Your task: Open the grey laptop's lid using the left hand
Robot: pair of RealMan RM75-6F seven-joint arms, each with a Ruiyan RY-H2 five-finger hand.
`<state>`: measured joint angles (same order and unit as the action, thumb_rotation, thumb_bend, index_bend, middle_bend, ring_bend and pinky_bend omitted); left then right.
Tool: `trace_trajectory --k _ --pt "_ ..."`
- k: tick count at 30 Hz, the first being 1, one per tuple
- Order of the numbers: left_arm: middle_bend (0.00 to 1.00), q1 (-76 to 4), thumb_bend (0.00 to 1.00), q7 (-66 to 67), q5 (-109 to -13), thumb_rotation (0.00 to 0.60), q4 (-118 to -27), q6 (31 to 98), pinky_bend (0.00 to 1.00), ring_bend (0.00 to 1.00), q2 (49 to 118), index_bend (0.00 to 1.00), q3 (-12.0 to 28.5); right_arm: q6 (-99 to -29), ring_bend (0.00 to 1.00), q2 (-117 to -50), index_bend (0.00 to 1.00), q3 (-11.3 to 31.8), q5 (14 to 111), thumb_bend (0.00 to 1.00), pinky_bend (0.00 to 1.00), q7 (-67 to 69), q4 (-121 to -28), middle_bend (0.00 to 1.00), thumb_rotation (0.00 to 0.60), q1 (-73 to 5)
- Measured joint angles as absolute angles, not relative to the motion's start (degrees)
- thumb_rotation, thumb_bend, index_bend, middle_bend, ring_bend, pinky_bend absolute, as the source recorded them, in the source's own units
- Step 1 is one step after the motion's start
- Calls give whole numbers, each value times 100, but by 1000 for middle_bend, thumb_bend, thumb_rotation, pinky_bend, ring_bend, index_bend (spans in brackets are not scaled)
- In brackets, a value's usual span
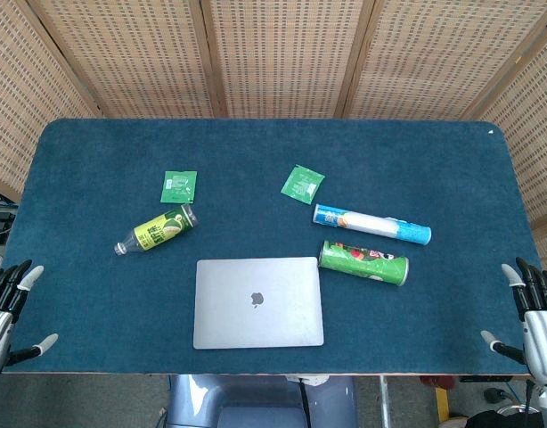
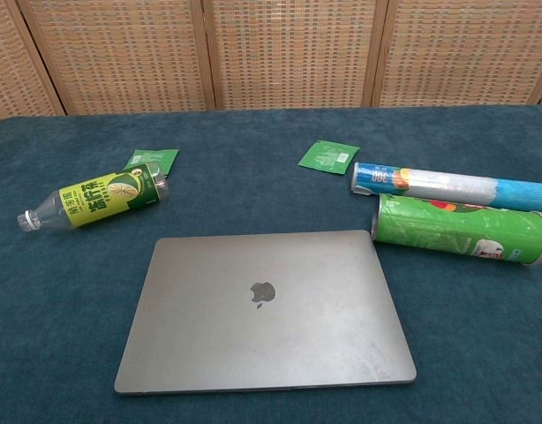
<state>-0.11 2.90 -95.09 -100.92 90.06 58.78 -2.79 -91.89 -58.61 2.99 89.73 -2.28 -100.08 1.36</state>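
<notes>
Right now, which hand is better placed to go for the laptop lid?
Left, narrowly. Both hands sit open at the table's near corners, but the closed grey laptop lies nearer the left hand than the right hand, whose path runs close to the green can.

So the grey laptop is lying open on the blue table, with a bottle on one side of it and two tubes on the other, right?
Not quite: the grey laptop is closed, its lid flat with the logo facing up, as the chest view shows best. The rest holds: it lies on the blue table, with the bottle on one side and the green tube and blue tube on the other.
</notes>
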Motion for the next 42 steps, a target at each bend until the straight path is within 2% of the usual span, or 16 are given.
trace_trajectory --k 14,22,31,36,42 --pt "0 -215 0 640 -9872 600 -10092 8696 0 0 6144 0 -349 -9121 0 -5889 0 214 9111 0 0 -319 -10022 0 600 114" --pt "0 -1281 0 854 -10633 600 -10044 7518 0 0 6806 0 -238 -9110 0 -5869 0 211 9096 0 0 -268 -10045 0 600 114" --pt "0 -2838 0 1424 -10658 600 -9772 5355 0 0 8302 0 174 -8956 0 -5878 0 256 8922 0 0 -256 -10024 0 600 49" --pt "0 -3310 0 1860 -10288 600 -9545 4827 0 0 8904 0 363 -8874 0 -5882 0 309 8784 0 0 -243 -10008 0 600 9" --pt "0 -3579 0 2071 -10034 600 -9176 4594 0 0 9287 0 389 -8787 0 -5866 0 345 8678 0 0 -202 -10001 0 600 -31"
